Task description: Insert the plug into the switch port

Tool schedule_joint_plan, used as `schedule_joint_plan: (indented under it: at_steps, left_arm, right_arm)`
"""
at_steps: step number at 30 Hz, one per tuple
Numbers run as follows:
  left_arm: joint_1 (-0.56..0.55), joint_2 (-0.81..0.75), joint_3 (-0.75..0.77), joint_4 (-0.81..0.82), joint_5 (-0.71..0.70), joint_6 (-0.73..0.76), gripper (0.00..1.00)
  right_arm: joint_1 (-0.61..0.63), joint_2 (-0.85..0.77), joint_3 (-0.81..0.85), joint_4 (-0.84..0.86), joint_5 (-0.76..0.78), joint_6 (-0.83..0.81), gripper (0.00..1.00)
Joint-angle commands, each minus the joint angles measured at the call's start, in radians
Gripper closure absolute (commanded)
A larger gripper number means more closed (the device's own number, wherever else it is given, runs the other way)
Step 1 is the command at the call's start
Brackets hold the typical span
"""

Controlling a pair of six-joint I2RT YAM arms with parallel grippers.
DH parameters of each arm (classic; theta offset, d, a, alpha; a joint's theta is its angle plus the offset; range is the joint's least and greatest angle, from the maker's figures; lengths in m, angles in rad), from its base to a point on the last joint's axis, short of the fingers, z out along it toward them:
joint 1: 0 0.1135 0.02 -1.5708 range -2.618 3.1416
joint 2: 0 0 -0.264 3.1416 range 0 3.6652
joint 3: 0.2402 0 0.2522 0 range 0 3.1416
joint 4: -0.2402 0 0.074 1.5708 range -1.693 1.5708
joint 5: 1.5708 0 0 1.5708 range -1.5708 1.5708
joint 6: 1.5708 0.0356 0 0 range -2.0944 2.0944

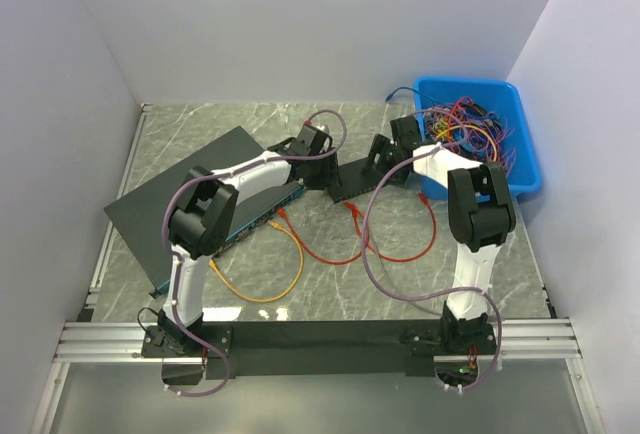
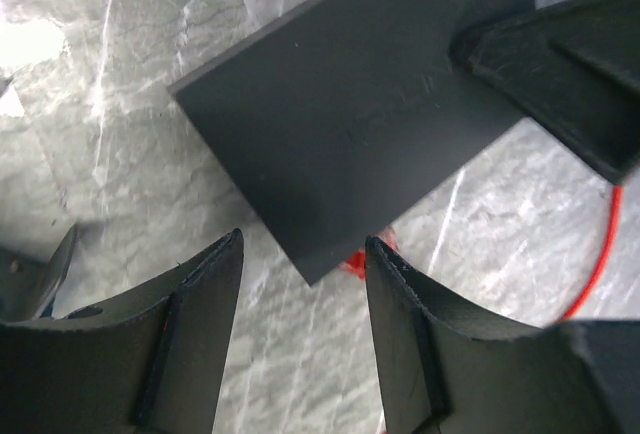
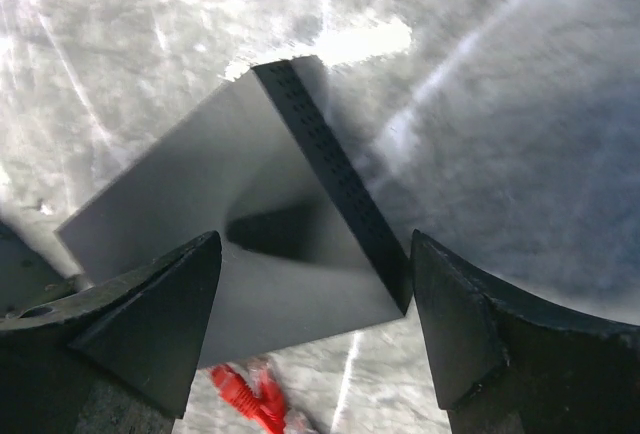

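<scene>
A small black switch box (image 1: 352,176) lies on the marble table between my two grippers. It also shows in the left wrist view (image 2: 350,104) and in the right wrist view (image 3: 230,214), with its perforated side toward the right. A red plug (image 1: 350,207) on a red cable (image 1: 400,257) lies loose on the table just in front of the box, also in the left wrist view (image 2: 352,262) and the right wrist view (image 3: 245,399). My left gripper (image 2: 303,254) is open and empty over the box's near left corner. My right gripper (image 3: 315,254) is open and empty, its fingers astride the box's right corner.
A large flat black unit with a blue front edge (image 1: 190,194) lies at the left. An orange cable (image 1: 260,284) curls in front of it. A blue bin (image 1: 500,134) full of tangled cables stands at the back right. White walls close in the table.
</scene>
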Motion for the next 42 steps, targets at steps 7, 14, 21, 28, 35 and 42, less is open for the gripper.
schedule_joint_plan:
  at_steps: [7,14,21,28,35,42]
  left_arm:
    - [-0.012,0.052,-0.013,0.127,0.042,-0.024,0.43]
    - [-0.057,-0.023,-0.164,0.207,0.045,-0.05,0.44]
    - [-0.133,-0.142,-0.387,0.315,0.007,-0.115,0.44]
    - [-0.199,-0.256,-0.515,0.324,-0.041,-0.153,0.44]
    - [-0.232,-0.365,-0.596,0.313,-0.079,-0.184,0.44]
    - [-0.245,-0.429,-0.635,0.293,-0.102,-0.191,0.44]
  right_arm:
    - [0.063,0.065,0.051,-0.031,-0.039,-0.046,0.19]
    - [0.173,0.042,0.007,-0.039,-0.003,-0.064,0.19]
    - [0.269,0.008,-0.07,-0.014,0.017,-0.05,0.2]
    - [0.333,-0.015,-0.11,-0.01,0.041,-0.036,0.2]
    - [0.384,-0.079,-0.165,-0.011,0.089,-0.038,0.2]
    - [0.387,-0.183,-0.165,-0.077,0.283,-0.062,0.18]
